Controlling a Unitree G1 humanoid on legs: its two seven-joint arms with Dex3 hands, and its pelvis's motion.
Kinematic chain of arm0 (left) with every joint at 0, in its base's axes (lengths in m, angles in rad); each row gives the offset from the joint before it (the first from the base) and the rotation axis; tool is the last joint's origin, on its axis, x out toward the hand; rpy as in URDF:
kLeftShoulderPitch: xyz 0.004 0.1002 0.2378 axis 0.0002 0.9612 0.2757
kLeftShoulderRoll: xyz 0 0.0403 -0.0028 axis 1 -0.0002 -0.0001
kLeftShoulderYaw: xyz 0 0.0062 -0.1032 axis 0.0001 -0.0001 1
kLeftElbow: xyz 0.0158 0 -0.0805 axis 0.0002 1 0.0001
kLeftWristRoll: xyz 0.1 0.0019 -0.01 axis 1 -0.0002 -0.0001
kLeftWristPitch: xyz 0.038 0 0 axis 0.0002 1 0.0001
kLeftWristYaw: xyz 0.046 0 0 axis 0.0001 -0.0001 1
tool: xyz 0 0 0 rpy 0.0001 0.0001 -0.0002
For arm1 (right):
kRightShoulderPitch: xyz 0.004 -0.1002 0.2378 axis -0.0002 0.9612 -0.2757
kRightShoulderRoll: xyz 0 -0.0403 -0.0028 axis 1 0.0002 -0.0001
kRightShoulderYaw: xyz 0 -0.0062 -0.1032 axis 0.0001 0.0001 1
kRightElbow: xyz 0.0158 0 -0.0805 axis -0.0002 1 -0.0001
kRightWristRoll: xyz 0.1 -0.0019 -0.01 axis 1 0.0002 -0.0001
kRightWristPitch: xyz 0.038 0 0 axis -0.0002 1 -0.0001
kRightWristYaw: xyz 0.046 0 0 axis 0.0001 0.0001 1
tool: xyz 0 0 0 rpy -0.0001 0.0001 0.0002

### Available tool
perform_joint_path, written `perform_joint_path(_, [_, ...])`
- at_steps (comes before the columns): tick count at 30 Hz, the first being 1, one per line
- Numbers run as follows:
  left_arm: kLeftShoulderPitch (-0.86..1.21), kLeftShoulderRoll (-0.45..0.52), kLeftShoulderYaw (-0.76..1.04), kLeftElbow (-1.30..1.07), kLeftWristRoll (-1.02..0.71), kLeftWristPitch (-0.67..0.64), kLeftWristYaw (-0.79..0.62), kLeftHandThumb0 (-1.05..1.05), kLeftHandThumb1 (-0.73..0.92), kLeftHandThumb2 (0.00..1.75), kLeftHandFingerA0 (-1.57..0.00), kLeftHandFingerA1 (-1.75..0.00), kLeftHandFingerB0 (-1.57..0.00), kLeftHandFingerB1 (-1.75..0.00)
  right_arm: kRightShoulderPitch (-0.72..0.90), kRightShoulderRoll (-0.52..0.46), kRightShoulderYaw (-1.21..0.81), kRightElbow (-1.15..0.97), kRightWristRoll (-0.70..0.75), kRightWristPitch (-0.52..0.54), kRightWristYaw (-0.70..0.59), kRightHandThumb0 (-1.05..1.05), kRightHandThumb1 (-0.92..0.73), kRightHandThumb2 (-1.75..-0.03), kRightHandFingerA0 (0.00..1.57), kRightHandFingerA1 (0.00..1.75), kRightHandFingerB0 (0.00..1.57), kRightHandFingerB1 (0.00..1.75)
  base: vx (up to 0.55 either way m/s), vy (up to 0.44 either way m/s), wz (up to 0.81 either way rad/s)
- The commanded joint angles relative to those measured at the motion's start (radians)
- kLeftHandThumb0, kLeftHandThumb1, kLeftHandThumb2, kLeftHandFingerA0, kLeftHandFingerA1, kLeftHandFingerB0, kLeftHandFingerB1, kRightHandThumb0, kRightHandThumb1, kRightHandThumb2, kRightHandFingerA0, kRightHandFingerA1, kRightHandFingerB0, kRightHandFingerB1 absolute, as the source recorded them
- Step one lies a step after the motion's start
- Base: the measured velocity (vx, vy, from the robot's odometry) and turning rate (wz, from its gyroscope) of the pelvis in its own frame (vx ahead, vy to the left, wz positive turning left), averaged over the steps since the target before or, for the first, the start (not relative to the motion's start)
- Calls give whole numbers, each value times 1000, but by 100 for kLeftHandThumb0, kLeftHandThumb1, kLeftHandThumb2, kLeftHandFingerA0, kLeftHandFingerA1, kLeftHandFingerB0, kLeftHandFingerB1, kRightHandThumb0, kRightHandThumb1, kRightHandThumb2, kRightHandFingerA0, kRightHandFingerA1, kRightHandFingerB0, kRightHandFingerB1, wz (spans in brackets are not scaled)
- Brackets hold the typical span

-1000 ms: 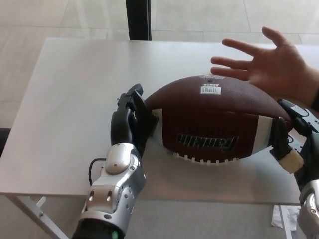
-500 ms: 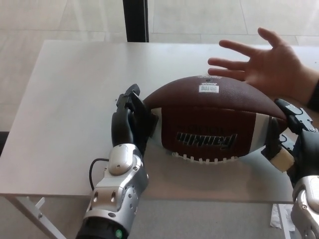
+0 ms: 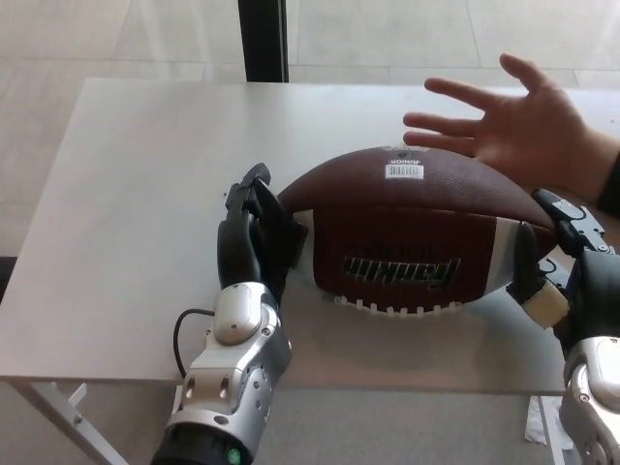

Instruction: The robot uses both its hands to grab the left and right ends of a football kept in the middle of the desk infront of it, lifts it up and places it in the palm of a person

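Football (image 3: 417, 237), brown with white stripes, sits about midway between the desk's (image 3: 126, 194) front and back edges, right of centre, seemingly just off the surface. Left hand (image 3: 254, 237) clasps its left end, right hand (image 3: 552, 266) its right end. A person's open palm (image 3: 523, 126) hovers near the back right corner.

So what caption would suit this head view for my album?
Two robot hands, left and right, clasp a brown Franklin football over a white desk before a person's open palm.
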Motion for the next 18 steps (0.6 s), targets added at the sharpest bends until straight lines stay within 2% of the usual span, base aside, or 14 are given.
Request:
perform_joint_path(1, [65,-293,-174,21,-52,169,-119,-77,92,110,-28,-77,-7,-35,-115,144,214,-43,98,150,192,-85,-66,-109,69,65,45,51,0,0,0])
perform_joint_path(3, [7,-283,-166,-15,-70,195,-127,-78,92,110,-24,-74,-6,-32,-161,152,187,-74,125,191,175,-87,-65,-107,75,66,49,52,0,0,0])
perform_joint_path(4, [-7,-282,-161,-26,-79,207,-121,-78,92,109,-27,-76,-6,-31,-175,153,181,-83,129,205,167,-89,-83,-67,80,56,55,38,0,0,0])
perform_joint_path(5, [-20,-282,-156,-36,-85,218,-112,-78,92,109,-27,-76,-6,-31,-186,155,175,-89,135,216,162,-89,-83,-67,80,56,55,38,0,0,0])
perform_joint_path(6, [-38,-280,-151,-39,-86,218,-109,-76,92,107,-26,-75,-6,-30,-199,154,171,-93,136,207,162,-92,-66,-86,74,59,52,46,0,0,0])
perform_joint_path(7, [-70,-272,-144,-46,-95,232,-116,-77,92,113,-21,-73,-3,-27,-220,161,159,-104,144,216,147,-92,-65,-85,74,58,54,46,0,0,0])
perform_joint_path(8, [-90,-270,-135,-55,-104,248,-109,-78,92,111,-23,-76,-4,-30,-238,162,152,-109,144,229,137,-92,-65,-85,73,58,54,46,0,0,0])
perform_joint_path(9, [-113,-267,-127,-65,-113,262,-100,-77,92,112,-23,-75,-5,-31,-260,168,141,-120,151,252,121,-88,-82,-66,79,53,58,37,0,0,0])
perform_joint_path(12, [-160,-253,-105,-85,-140,276,-108,-76,92,109,-22,-77,-4,-32,-321,170,116,-132,166,292,104,-87,-83,-67,71,53,53,36,0,0,0])
perform_joint_path(15, [-202,-240,-82,-86,-160,299,-114,-76,92,110,-19,-76,-3,-26,-361,181,92,-149,180,335,78,-86,-83,-66,71,53,53,36,0,0,0])
perform_joint_path(18, [-230,-229,-61,-81,-164,320,-106,-75,92,105,-20,-70,-4,-28,-384,191,78,-160,186,362,63,-82,-85,-66,70,56,49,37,0,0,0])
